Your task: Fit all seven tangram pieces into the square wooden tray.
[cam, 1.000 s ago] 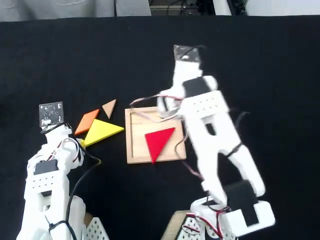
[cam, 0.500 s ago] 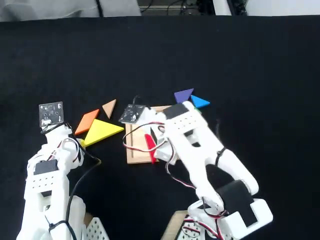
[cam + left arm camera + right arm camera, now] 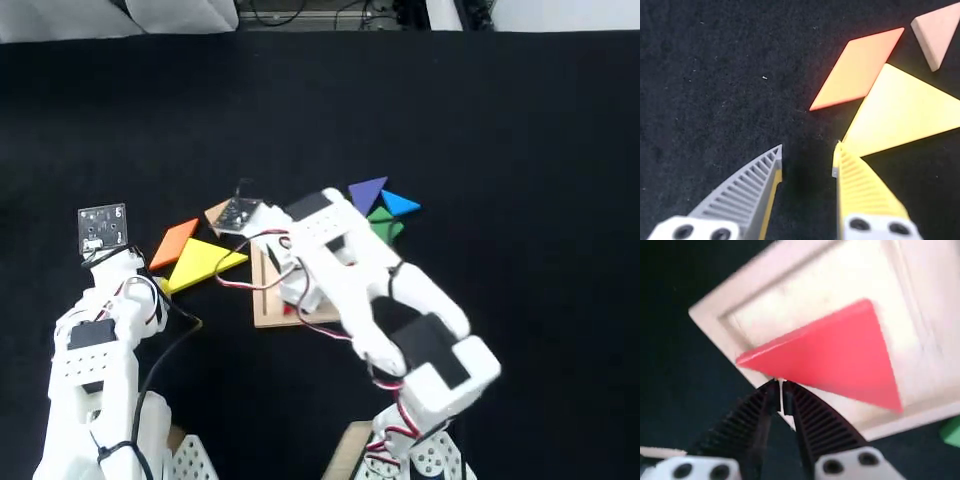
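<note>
1. Presently, square wooden tray (image 3: pixel 765 284): one, pale wood with a raised rim, on the black table.
2. Tangram pieces: seven, one of each.
   - Red triangle (image 3: pixel 835 357), in the tray.
   - Yellow triangle (image 3: pixel 205 262), orange parallelogram (image 3: pixel 173 243) and tan triangle (image 3: pixel 217 213), near the left gripper (image 3: pixel 808 147).
   - Purple triangle (image 3: pixel 368 191), blue triangle (image 3: pixel 400 204) and green piece (image 3: pixel 385 225), clustered by the tray's other side.
3. Right gripper (image 3: pixel 781 385): fingers pressed together, tips against the red triangle's edge.
4. Left gripper: fingers spread over bare table, with the yellow triangle's corner just beside one tip.

Robotics lab bench, by the look: on the black-clothed table (image 3: pixel 540 140) stand a white left arm (image 3: pixel 95 350) and right arm (image 3: pixel 390 300) (servo wires bare); loose cables (image 3: pixel 275 16) lie beyond the table's far edge.
</note>
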You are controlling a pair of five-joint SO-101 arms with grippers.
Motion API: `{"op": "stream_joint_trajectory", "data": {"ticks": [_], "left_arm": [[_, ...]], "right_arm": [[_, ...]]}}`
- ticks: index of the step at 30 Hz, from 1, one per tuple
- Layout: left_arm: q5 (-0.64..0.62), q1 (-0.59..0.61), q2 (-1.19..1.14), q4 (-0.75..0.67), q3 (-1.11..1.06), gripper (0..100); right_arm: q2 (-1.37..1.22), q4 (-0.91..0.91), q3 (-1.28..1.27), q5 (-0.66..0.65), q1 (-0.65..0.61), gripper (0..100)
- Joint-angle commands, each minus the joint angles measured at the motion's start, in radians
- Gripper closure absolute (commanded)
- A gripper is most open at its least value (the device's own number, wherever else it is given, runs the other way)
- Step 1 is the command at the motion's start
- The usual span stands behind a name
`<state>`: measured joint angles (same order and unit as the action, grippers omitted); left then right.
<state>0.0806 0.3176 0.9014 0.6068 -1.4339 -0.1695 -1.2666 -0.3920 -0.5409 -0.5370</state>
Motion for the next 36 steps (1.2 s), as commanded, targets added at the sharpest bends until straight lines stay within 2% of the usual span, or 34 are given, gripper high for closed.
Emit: {"op": "stream_joint_trajectory", "data": {"ticks": [1,6,10,15,19,26,36], "left_arm": [[-0.009,-0.013,0.015,-0.021,0.007,83],[-0.009,-0.013,0.015,-0.021,0.007,83],[-0.009,-0.013,0.015,-0.021,0.007,83],[-0.009,-0.013,0.015,-0.021,0.008,83],[-0.009,-0.013,0.015,-0.021,0.008,83],[-0.009,-0.013,0.015,-0.021,0.007,83],[-0.009,-0.013,0.015,-0.021,0.007,83]], "right_arm": [[-0.051,0.003,0.116,0.038,-0.055,98.8],[-0.071,-0.028,0.231,0.104,-0.049,98.8],[0.012,-0.100,0.366,0.114,0.052,98.8],[-0.021,0.012,0.351,0.114,0.155,98.8],[-0.130,0.069,0.360,0.114,0.155,98.8],[-0.248,0.060,0.516,0.186,0.106,98.8],[-0.378,0.002,0.607,0.192,0.080,98.8]]}}
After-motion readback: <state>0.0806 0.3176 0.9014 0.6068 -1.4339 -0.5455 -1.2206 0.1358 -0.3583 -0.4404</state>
